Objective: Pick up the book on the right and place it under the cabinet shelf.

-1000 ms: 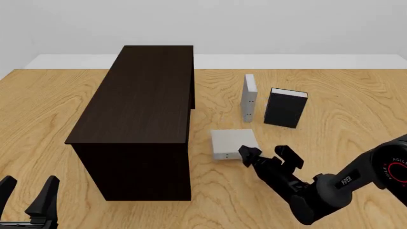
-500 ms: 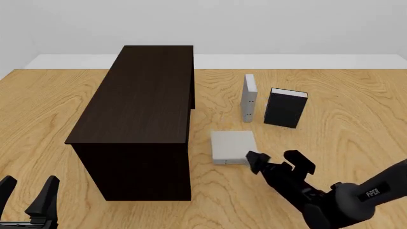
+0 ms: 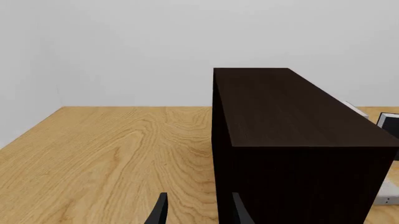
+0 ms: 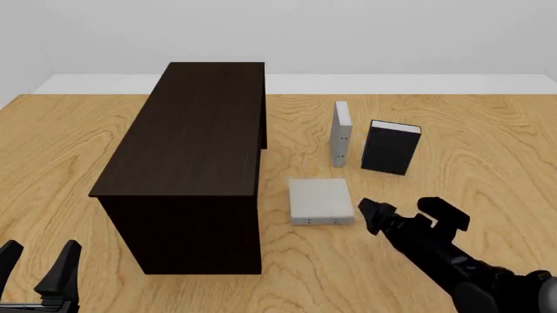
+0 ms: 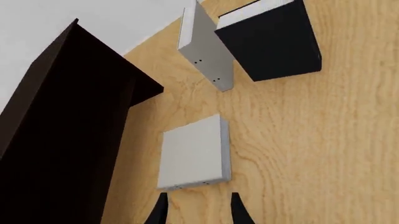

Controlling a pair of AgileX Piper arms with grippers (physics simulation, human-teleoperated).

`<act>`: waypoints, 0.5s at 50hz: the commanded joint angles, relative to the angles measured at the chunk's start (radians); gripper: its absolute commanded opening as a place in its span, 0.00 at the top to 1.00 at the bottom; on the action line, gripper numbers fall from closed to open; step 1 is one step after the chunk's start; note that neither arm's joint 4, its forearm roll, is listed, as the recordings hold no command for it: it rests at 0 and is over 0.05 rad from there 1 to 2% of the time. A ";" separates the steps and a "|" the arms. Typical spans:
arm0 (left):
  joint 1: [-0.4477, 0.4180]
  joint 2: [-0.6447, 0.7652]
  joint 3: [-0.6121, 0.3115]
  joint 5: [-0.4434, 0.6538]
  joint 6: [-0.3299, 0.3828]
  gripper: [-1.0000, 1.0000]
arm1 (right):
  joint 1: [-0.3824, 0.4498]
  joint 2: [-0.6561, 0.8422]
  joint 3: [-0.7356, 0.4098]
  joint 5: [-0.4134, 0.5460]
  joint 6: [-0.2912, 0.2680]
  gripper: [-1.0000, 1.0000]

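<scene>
A bare simulated test scene, not a lived-in room: a light wooden table (image 4: pixel 78 143) with uniform printed-looking grain runs to a straight far edge, where a blank, featureless pale grey wall (image 4: pixel 348 32) rises behind it.

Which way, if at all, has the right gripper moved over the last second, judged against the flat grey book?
Yes. The right gripper has drawn back to the right of the flat grey book, whose near corner it overlapped earlier.

Right claw (image 4: pixel 406 215) open, just right of flat grey book (image 4: pixel 320 199), beside cabinet (image 4: pixel 190 153).
</scene>
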 commanded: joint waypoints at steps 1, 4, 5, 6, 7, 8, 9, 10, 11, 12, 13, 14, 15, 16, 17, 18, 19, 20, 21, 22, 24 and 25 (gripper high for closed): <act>0.000 0.000 0.000 0.000 0.000 0.00 | -0.109 -0.114 -0.058 0.254 -0.152 0.00; 0.000 0.000 0.000 0.000 0.000 0.00 | -0.138 -0.167 -0.094 0.330 -0.208 0.00; 0.000 0.000 0.000 0.000 0.000 0.00 | -0.159 -0.175 -0.107 0.353 -0.229 0.00; 0.000 0.000 0.000 0.000 0.000 0.00 | -0.173 -0.183 -0.124 0.379 -0.255 0.00; 0.000 0.000 0.000 0.000 0.000 0.00 | -0.194 -0.185 -0.144 0.409 -0.298 0.00; 0.000 0.000 0.000 0.000 0.000 0.00 | -0.204 -0.192 -0.155 0.427 -0.316 0.00; 0.000 0.000 0.000 0.000 0.000 0.00 | -0.211 -0.199 -0.165 0.444 -0.330 0.00; 0.000 0.000 0.000 0.000 0.000 0.00 | -0.223 -0.200 -0.178 0.465 -0.356 0.00; 0.000 0.000 0.000 0.000 0.000 0.00 | -0.242 -0.208 -0.194 0.488 -0.395 0.00; 0.000 0.000 0.000 0.000 0.001 0.00 | -0.246 -0.208 -0.199 0.494 -0.404 0.00; 0.000 0.000 0.000 0.000 0.001 0.00 | -0.252 -0.211 -0.209 0.508 -0.422 0.00; 0.000 0.000 0.000 0.000 0.000 0.00 | -0.253 -0.214 -0.217 0.519 -0.430 0.00; 0.000 0.000 0.000 0.000 0.000 0.00 | -0.258 -0.214 -0.221 0.523 -0.438 0.00; 0.000 0.000 0.000 0.000 0.000 0.00 | -0.259 -0.213 -0.223 0.526 -0.441 0.00; 0.000 0.000 0.000 0.000 0.000 0.00 | -0.257 -0.208 -0.229 0.530 -0.454 0.00; 0.001 0.001 0.002 -0.003 0.001 0.00 | -0.266 -0.203 -0.233 0.534 -0.473 0.00; 0.001 0.001 0.003 -0.004 0.001 0.00 | -0.274 -0.203 -0.237 0.536 -0.484 0.00; 0.001 0.001 0.003 -0.004 0.001 0.00 | -0.274 -0.203 -0.237 0.536 -0.484 0.00; 0.001 0.001 0.003 -0.004 0.001 0.00 | -0.274 -0.203 -0.237 0.536 -0.484 0.00; 0.001 0.001 0.003 -0.004 0.001 0.00 | -0.274 -0.203 -0.237 0.536 -0.484 0.00; 0.001 0.001 0.003 -0.004 0.001 0.00 | -0.274 -0.203 -0.237 0.536 -0.484 0.00; 0.001 0.001 0.003 -0.004 0.001 0.00 | -0.274 -0.203 -0.237 0.536 -0.484 0.00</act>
